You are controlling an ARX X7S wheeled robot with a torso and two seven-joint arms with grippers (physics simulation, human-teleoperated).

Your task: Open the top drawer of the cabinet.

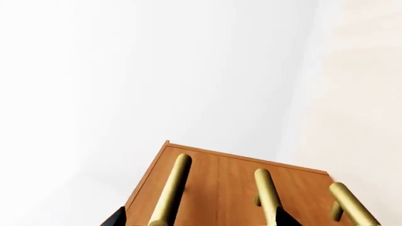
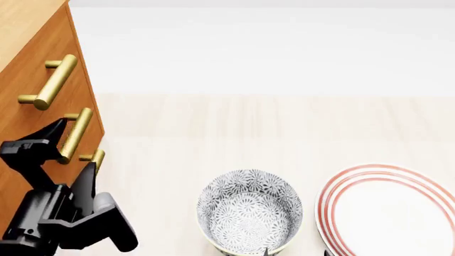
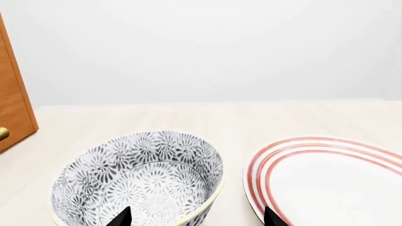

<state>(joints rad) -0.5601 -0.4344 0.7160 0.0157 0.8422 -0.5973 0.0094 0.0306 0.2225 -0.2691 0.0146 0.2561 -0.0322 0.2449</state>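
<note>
I'm in the approach step: the top drawer (image 2: 39, 69) reads as shut, its front flush with the others, and nothing has hold of its handle (image 2: 55, 81). My left gripper (image 2: 67, 152) hangs at the left of the head view with its black fingers spread wide, close against the cabinet (image 2: 21, 21), but level with the middle handle (image 2: 74, 134) and the lowest handle (image 2: 96, 159), not the top one. From this angle I can't be sure whether a fingertip (image 2: 53, 129) is touching the middle bar or only sits in front of it.

My judgement is that the next move calls for lifting the left gripper up the cabinet front, straddling the top bar with the fingers, closing, then pulling straight out away from the face.

The cabinet stands at the far left, orange-brown with a paler top, and three brass bars stacked down its front. In the left wrist view all three bars run side by side.

My right gripper (image 3: 196, 217) shows only two dark tips set wide apart, holding nothing, just near of the patterned bowl (image 3: 138, 181), with the red-ringed plate (image 3: 326, 183) to its right.
</note>
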